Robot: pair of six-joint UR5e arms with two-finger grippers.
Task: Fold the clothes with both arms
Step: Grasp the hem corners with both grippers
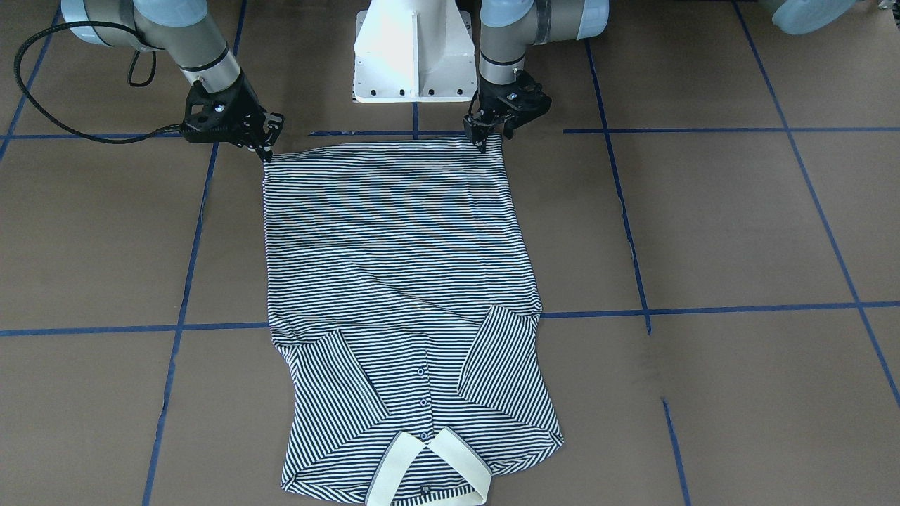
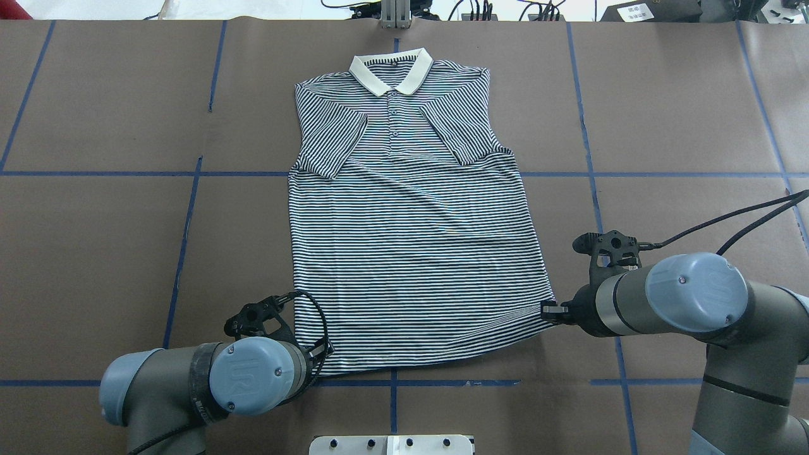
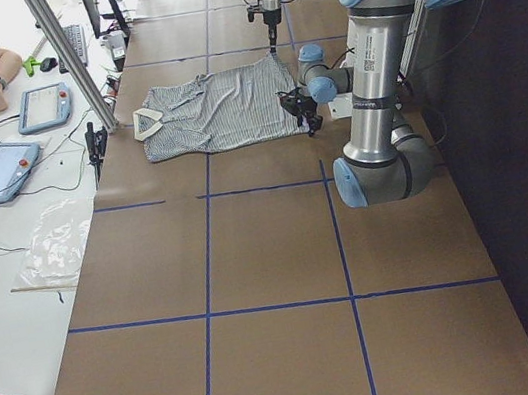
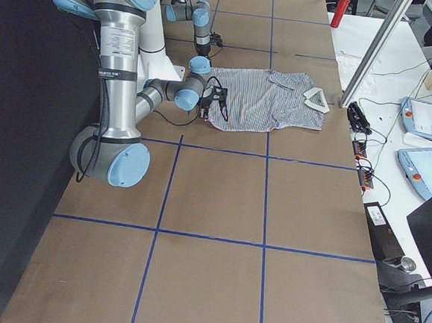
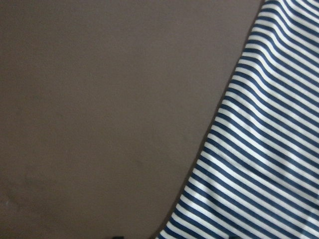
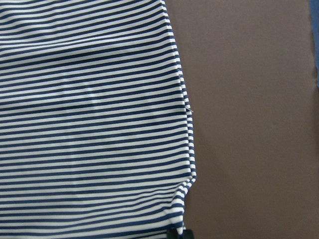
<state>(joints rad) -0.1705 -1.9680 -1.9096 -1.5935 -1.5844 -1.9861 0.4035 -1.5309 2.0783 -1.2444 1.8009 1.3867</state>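
The right gripper (image 1: pixel 267 149) is a little above the table (image 1: pixel 738 232), its fingertips pinched together on one corner of the polo shirt's (image 1: pixel 394 239) hem, and that corner is drawn to a small point. The left gripper (image 1: pixel 484 143) is lower down at the other end of the hem, its tips open at the corner. The shirt lies flat, front up, both sleeves folded in over the chest. The cream collar (image 1: pixel 394 464) is at the far end from the robot.
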